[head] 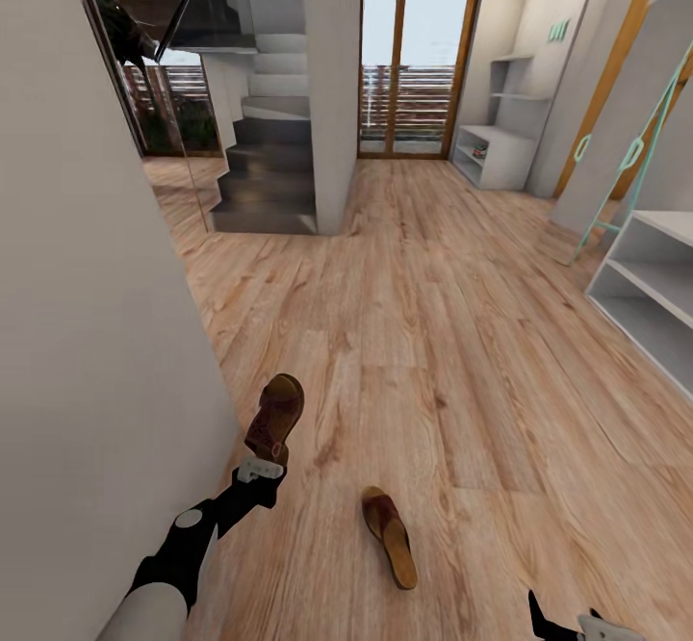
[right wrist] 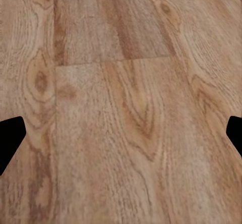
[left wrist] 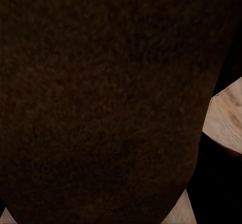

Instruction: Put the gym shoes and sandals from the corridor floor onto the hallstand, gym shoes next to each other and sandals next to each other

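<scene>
The left gripper (head: pixel 265 463) holds one brown sandal (head: pixel 275 418) lifted off the floor (head: pixel 433 333), close beside the grey wall (head: pixel 87 333); in the left wrist view the dark sole (left wrist: pixel 101 103) sits right against the camera, so the jaws look clenched on that shoe; the second sandal (head: pixel 390 535) lies on the planks just ahead of the robot, between the two arms; the right gripper (right wrist: pixel 121 138) hangs over bare boards with its fingertips (right wrist: pixel 10 138) wide apart, released and holding nothing; the shoe rack (head: pixel 650 285) stands well apart at the right side of the corridor, its white shelves open; no sneakers can be made out here. The step in hand seems to be carrying the held sandal across to the rack; to do it well, keep the grip firm and the shoe clear of the wall while turning, and set it on a shelf with room left beside it for its partner.
</scene>
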Robot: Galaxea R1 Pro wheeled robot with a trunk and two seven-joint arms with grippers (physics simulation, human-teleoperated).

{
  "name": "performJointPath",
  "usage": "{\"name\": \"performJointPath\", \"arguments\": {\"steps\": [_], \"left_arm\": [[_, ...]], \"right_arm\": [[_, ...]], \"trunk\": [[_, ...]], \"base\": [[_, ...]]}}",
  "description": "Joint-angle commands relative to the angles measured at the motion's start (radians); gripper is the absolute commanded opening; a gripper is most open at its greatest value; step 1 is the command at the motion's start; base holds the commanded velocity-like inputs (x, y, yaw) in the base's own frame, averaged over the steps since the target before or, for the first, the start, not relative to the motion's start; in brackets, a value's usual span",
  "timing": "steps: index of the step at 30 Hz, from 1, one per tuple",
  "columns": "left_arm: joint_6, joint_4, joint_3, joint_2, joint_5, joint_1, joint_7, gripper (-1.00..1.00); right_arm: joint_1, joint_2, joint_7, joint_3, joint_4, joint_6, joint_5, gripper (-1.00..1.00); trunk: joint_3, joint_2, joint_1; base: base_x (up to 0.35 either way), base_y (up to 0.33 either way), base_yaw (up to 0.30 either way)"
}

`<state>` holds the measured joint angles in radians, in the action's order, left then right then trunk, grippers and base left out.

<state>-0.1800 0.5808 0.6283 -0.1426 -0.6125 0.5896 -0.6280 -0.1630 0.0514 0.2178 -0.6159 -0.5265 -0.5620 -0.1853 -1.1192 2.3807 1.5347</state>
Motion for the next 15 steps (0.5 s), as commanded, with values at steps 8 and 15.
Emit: {"name": "performJointPath", "arguments": {"steps": [8,15], "left_arm": [[-0.007,0.001,0.008,-0.001,-0.01,0.001,-0.006,-1.0],[-0.008,0.001,0.008,-0.001,-0.01,0.001,-0.006,-1.0]], "right_arm": [[-0.001,-0.001,0.006,-0.008,0.0,-0.003,-0.009,1.0],[-0.001,-0.001,0.006,-0.008,0.0,-0.004,-0.009,1.0]], "trunk": [[-0.001,0.0,0.0],[-0.001,0.0,0.0]], "base": [[0.081,0.035,0.0],[0.009,0.003,0.0]]}}
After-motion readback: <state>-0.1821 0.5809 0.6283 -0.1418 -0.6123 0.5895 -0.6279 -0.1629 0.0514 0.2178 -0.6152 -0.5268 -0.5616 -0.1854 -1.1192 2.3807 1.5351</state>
